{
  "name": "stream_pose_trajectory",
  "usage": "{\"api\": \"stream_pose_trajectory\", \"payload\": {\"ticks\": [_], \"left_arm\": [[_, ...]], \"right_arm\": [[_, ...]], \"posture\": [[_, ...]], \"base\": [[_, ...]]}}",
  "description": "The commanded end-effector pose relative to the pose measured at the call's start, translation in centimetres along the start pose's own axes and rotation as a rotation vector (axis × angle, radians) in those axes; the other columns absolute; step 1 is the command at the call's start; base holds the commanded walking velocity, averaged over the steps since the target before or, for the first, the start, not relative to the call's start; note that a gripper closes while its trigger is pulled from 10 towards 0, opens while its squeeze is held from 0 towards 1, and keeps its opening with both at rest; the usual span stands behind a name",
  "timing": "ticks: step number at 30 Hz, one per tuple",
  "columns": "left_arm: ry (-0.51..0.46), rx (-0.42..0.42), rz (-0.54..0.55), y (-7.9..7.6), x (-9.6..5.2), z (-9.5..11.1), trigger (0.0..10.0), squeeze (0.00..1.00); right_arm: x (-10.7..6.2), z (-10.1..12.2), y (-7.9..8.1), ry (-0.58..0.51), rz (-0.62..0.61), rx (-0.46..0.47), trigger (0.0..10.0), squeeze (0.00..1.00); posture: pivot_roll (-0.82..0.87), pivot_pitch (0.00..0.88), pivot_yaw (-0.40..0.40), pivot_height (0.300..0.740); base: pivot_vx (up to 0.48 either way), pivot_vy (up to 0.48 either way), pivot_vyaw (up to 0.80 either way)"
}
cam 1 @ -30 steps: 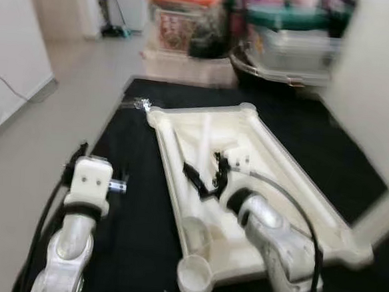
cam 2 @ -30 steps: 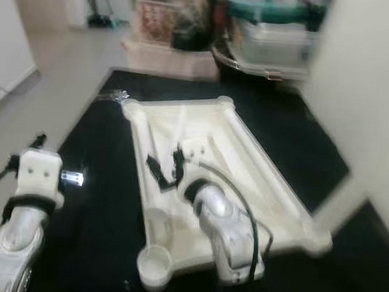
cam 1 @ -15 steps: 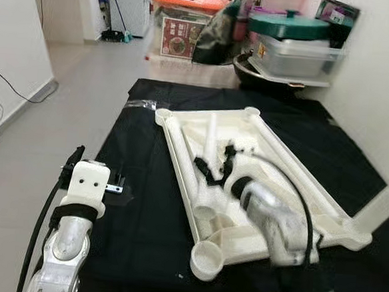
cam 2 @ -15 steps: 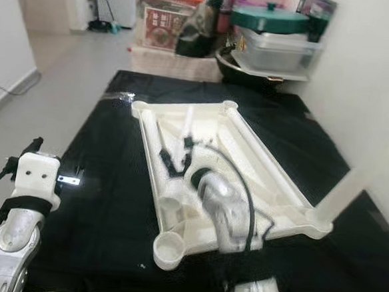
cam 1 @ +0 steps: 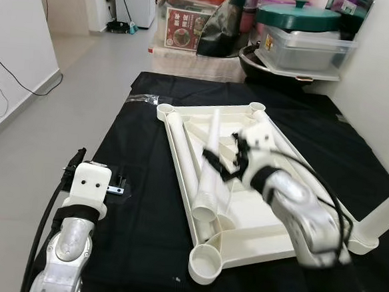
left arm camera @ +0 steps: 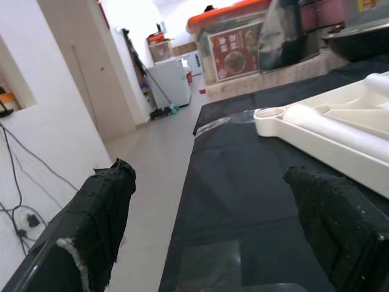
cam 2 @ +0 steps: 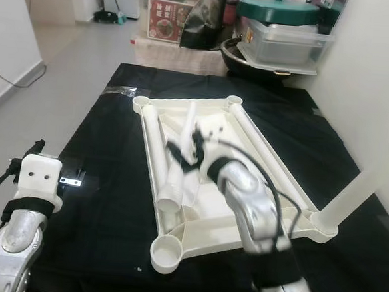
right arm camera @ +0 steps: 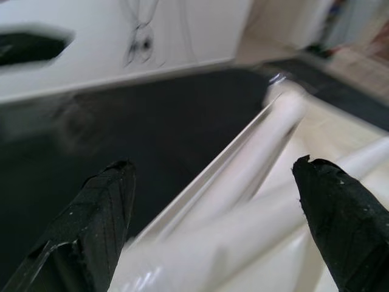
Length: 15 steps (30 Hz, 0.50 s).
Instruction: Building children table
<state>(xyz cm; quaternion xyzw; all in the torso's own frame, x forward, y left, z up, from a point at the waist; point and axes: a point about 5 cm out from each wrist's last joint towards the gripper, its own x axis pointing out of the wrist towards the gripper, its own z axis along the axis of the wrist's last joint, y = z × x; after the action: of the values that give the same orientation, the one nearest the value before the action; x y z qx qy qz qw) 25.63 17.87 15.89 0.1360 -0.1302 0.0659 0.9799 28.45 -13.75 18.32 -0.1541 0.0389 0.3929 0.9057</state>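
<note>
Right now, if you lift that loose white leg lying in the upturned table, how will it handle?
The leg is a smooth hollow tapered plastic tube, so probably stiff and light. Being round, it may roll or slip between the right gripper fingers. Long and held near one end, it would likely droop against the table.

Black cloth (cam 1: 143, 209) underneath — green-lidded pot (cam 1: 298, 15), perhaps storage bins, behind.
</note>
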Motion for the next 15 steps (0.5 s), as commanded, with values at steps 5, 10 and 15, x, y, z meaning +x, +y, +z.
{"api": "stream_pose_trajectory", "payload": {"ticks": [5, 10, 15], "left_arm": [[0.024, -0.008, -0.013, -0.4, -0.2, -0.4, 10.0, 0.00], [0.023, -0.009, -0.007, -0.4, -0.2, -0.4, 10.0, 0.00], [0.024, -0.008, -0.002, -0.3, -0.2, -0.4, 10.0, 0.00]], "right_arm": [[-0.9, 0.5, 0.7, 0.002, 0.132, -0.010, 10.0, 0.00], [0.4, 0.0, 1.7, 0.032, 0.155, -0.057, 10.0, 0.00], [0.2, -0.2, 2.7, 0.033, 0.213, -0.065, 10.0, 0.00]], "posture": [[0.09, 0.000, -0.060, 0.740], [0.11, 0.000, -0.072, 0.740], [0.11, 0.000, -0.074, 0.740]], "base": [[0.000, 0.000, 0.00], [0.000, 0.000, 0.00], [0.000, 0.000, 0.00]]}}
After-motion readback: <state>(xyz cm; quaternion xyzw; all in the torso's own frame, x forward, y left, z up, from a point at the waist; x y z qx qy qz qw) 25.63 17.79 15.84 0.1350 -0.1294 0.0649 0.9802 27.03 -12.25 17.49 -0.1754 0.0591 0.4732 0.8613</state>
